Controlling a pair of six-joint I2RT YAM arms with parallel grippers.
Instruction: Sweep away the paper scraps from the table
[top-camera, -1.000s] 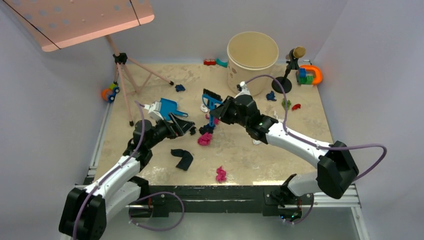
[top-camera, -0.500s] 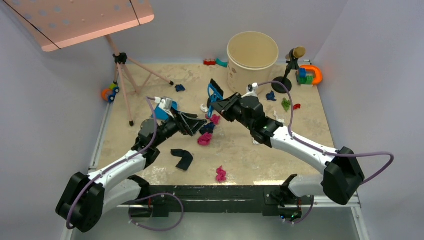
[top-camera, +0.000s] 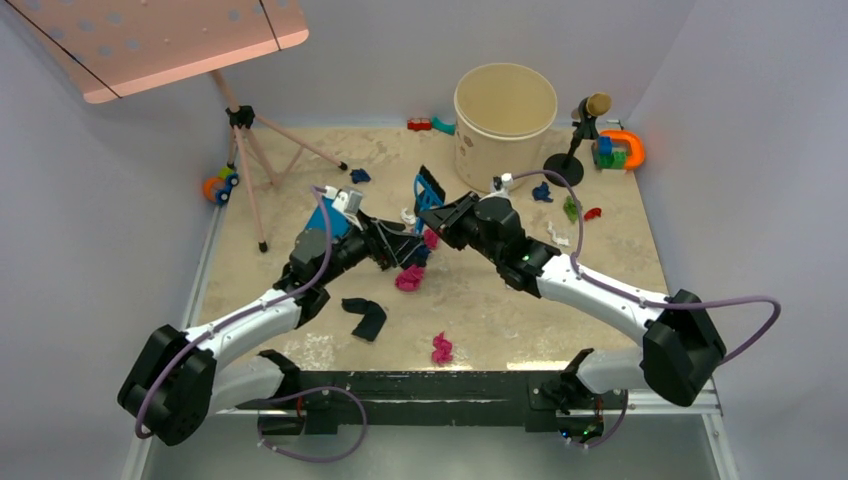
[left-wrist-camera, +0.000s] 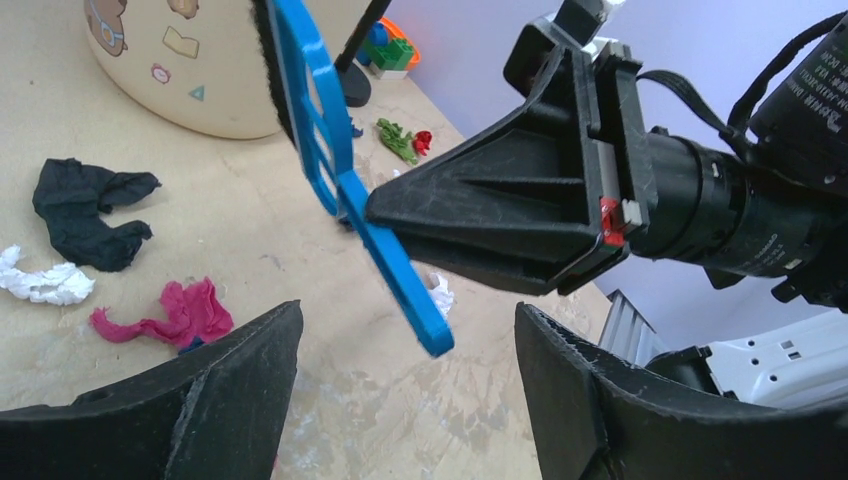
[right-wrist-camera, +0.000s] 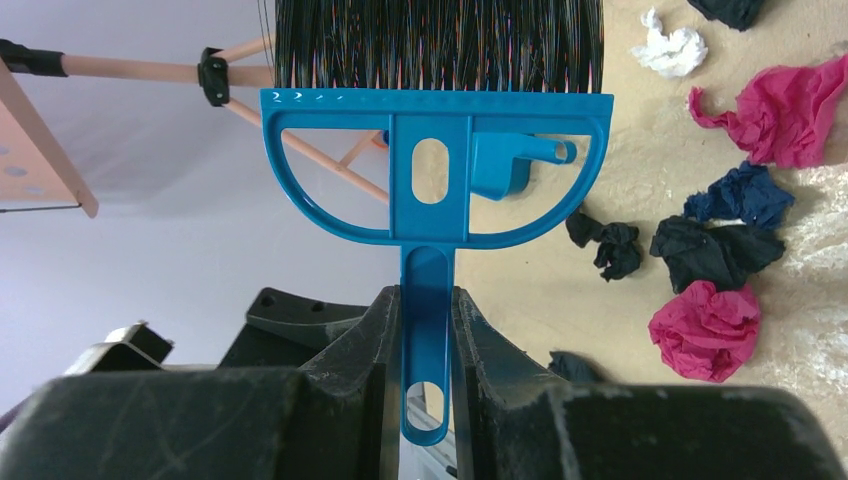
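Observation:
My right gripper (right-wrist-camera: 428, 345) is shut on the handle of the blue brush (right-wrist-camera: 435, 150) and holds it off the table, bristles away from me; it also shows in the top view (top-camera: 450, 215). My left gripper (left-wrist-camera: 408, 345) is open, its jaws on either side of the handle's free end without touching it; the top view shows it (top-camera: 398, 242) right beside the right gripper. Paper scraps lie around on the table (top-camera: 600, 260): magenta wads (top-camera: 409, 278) (top-camera: 441, 348), a black one (top-camera: 365, 317), dark blue (top-camera: 542, 192), green (top-camera: 571, 208), red (top-camera: 593, 212).
The blue dustpan (top-camera: 328, 222) lies behind my left arm. A big beige bucket (top-camera: 505, 110) stands at the back. A tripod (top-camera: 250, 150), a black stand (top-camera: 570, 160) and plastic toys (top-camera: 618, 150) (top-camera: 220, 185) ring the table's edges.
My left gripper has moved right, away from the dustpan, up to the brush handle. My right gripper has raised the brush slightly and turned it.

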